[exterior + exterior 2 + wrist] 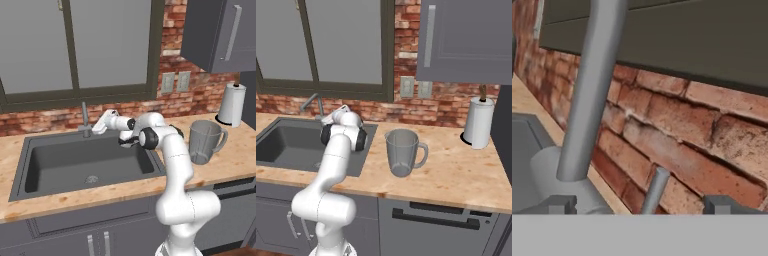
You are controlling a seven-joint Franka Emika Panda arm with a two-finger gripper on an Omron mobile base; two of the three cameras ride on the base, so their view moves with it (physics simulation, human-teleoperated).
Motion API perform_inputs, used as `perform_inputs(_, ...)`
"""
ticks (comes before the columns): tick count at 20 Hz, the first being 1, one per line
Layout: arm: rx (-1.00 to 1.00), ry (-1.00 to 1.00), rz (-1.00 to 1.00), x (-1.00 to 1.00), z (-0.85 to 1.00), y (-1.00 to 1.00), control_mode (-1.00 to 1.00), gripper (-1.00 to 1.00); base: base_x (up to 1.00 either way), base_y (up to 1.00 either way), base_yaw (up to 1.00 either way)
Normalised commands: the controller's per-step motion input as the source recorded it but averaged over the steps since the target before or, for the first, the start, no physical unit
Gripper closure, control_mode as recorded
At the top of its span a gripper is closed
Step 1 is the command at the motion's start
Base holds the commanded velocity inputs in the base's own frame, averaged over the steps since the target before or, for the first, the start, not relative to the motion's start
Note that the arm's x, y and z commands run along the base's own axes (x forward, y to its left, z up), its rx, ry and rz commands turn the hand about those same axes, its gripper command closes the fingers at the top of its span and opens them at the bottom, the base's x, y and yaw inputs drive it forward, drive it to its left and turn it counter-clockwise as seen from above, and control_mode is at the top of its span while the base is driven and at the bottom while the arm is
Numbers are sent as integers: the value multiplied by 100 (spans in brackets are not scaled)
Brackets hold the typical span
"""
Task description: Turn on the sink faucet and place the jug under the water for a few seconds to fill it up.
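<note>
Hand view: end effector [639, 205] wide open, holding nothing, fingertips either side of faucet lever [654, 190] | sink faucet [85, 120] at sink's [30, 150] 12 o'clock rim | jug [204, 141] upright on table [235, 160], at sink's 3 o'clock.

A home kitchen: a wooden countertop [235, 160] carries a dark sink [30, 172] at 9 o'clock, under a window [75, 45] in a red brick wall [456, 107]. Grey cabinets [466, 40] hang at 1 o'clock above a paper-towel roll [478, 122].
</note>
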Motion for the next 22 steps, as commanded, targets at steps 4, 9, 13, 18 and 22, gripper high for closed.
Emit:
perform_inputs(4, 12, 0, 14, 51, -9, 0, -100, -100, 0, 0, 0)
perform_inputs(9, 13, 1, 9, 72, -6, 0, -100, -100, 0, 0, 0)
perform_inputs(13, 8, 1, 5, 52, -15, 0, -100, -100, 0, 0, 0)
perform_inputs(18, 3, 1, 0, 34, -24, 0, -100, 100, 0, 0, 0)
perform_inputs(22, 1, 0, 0, 24, -17, 0, -100, 100, 0, 0, 0)
